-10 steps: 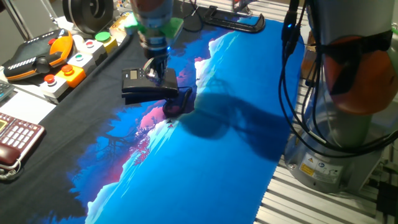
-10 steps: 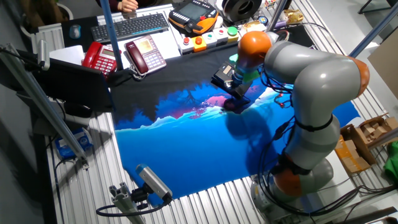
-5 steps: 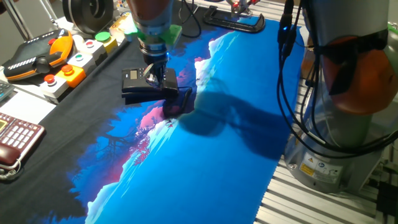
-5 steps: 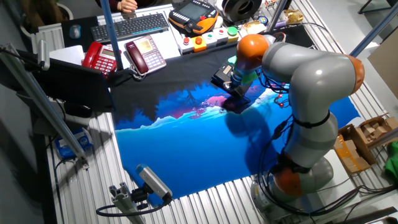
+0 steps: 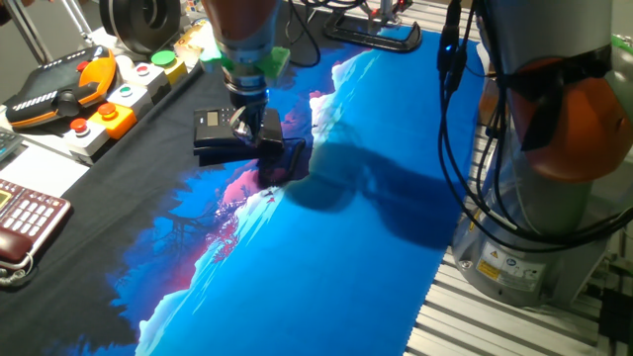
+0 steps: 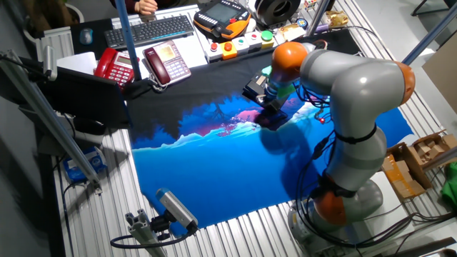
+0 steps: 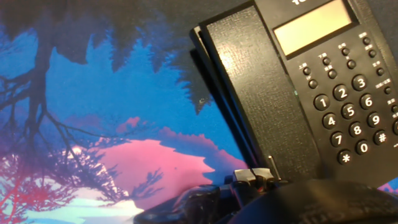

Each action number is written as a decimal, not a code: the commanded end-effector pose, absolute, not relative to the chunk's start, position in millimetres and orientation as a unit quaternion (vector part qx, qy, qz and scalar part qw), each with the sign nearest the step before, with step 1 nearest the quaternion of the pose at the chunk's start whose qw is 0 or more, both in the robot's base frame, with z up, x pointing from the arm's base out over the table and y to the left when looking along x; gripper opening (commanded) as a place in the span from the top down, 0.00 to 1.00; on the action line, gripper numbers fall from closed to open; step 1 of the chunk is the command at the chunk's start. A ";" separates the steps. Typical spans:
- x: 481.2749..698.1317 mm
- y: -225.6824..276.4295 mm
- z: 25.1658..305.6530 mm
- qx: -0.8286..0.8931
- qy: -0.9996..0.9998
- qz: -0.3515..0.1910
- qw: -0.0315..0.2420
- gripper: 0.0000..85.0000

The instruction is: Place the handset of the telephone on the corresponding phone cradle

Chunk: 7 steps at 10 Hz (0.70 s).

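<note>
The black telephone [image 5: 213, 127] lies on the mat near the dark-to-blue border; it also shows in the other fixed view [image 6: 253, 91]. In the hand view its keypad and display [image 7: 342, 124] fill the right side. The handset [image 7: 249, 87], a long textured black bar, lies flat along the keypad's left side on the phone cradle; it is also in the fixed view [image 5: 232, 150]. The coiled cord [image 7: 205, 202] is bunched at the phone's end [image 5: 282, 163]. My gripper [image 5: 249, 127] is low over the phone's right end [image 6: 270, 96]. Its fingers show along the bottom edge of the hand view.
An orange-and-black controller [image 5: 59, 84] and a button box [image 5: 119, 104] lie at the back left. A dark red and cream phone [image 5: 25, 218] sits at the left edge. A keyboard [image 6: 150, 30] and a red phone [image 6: 114, 66] lie behind. My arm's base [image 5: 554, 148] stands right.
The gripper has edged slightly down and right over the phone. The phone and handset have not moved.
</note>
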<state>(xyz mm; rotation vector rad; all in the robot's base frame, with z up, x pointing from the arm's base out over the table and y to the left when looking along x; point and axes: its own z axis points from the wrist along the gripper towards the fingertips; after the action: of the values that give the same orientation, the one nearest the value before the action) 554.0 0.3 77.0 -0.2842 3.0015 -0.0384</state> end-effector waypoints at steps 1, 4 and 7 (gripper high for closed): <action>553.6 0.5 75.0 -0.094 0.993 -0.013 0.064 0.99; 550.4 1.4 63.4 -0.095 0.993 -0.011 0.074 0.99; 552.7 -3.1 65.5 -0.101 0.992 -0.013 0.074 0.99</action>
<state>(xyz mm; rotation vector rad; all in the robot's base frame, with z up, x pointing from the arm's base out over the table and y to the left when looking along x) 552.8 -3.1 65.4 -0.3019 2.9774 -0.0403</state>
